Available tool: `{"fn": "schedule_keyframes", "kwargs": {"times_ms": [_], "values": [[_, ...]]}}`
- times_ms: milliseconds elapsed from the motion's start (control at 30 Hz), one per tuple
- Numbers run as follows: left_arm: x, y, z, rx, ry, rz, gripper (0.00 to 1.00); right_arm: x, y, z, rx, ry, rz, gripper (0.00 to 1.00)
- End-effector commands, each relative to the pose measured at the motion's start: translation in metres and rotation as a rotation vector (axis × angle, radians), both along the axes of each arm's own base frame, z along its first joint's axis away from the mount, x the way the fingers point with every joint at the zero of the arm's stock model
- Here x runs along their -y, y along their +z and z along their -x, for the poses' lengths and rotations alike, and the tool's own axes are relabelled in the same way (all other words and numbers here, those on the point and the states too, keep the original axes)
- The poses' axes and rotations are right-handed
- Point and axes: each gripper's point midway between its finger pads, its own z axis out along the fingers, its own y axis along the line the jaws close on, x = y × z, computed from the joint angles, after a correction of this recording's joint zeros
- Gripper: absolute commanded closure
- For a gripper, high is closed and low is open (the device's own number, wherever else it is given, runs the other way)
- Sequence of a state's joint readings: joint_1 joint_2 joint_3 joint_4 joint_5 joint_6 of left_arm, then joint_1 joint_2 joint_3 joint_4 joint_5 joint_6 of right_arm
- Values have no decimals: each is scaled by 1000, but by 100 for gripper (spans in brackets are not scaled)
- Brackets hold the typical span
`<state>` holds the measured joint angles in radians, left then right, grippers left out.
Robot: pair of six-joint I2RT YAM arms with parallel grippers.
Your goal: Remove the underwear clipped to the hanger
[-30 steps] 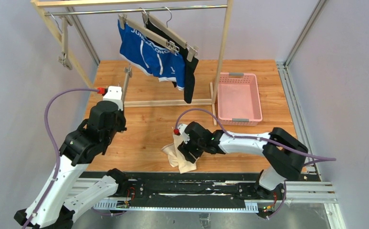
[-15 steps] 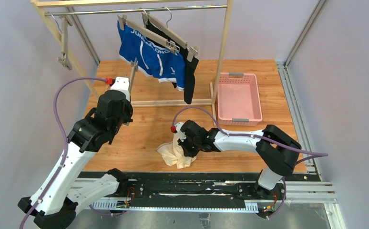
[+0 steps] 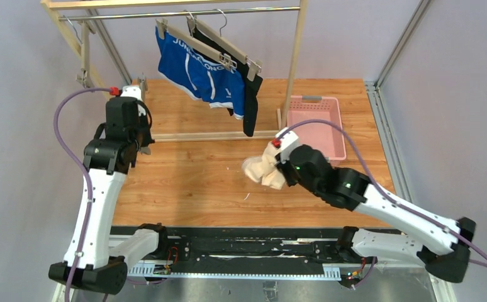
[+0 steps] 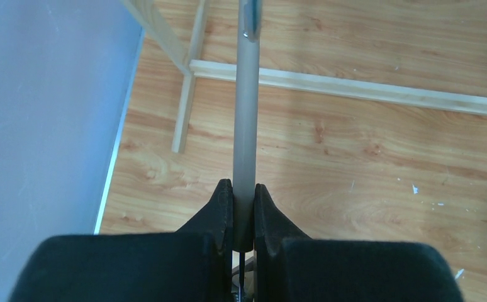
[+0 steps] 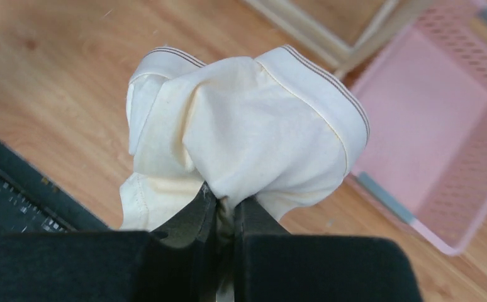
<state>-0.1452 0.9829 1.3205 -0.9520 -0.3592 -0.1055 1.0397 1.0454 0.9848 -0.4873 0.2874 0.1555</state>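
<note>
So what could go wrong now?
1. The right gripper pinches just a small bunch of the cream briefs, over the table, not yet over the basket. They might slip out and fall short.
2. The left gripper grips the hanger at its fingertips only; it could twist or slip.

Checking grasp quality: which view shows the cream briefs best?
Right wrist: the cream briefs are large and sharp, bunched, striped waistband clear, pinched in the right tool. Top view shows them as a small bundle. Left wrist shows none, only the left tool clamping a grey bar.
</note>
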Motion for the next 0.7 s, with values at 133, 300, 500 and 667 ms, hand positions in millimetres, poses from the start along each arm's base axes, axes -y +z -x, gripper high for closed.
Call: {"fn": "schedule_keyframes", "kwargs": {"times_ms": [133, 300, 500, 667], "values": [[27, 53, -36, 79, -197, 76, 100, 109, 65, -46, 214, -429, 38, 100], [35, 88, -41, 130, -250, 81, 100, 136, 84, -81, 252, -566, 32, 100], [38, 114, -45, 160, -290, 87, 100, 164, 80, -131, 226, -685, -9, 100], [26, 116, -46, 133, -270, 61, 100, 177, 55, -161, 154, -712, -69, 100]]}}
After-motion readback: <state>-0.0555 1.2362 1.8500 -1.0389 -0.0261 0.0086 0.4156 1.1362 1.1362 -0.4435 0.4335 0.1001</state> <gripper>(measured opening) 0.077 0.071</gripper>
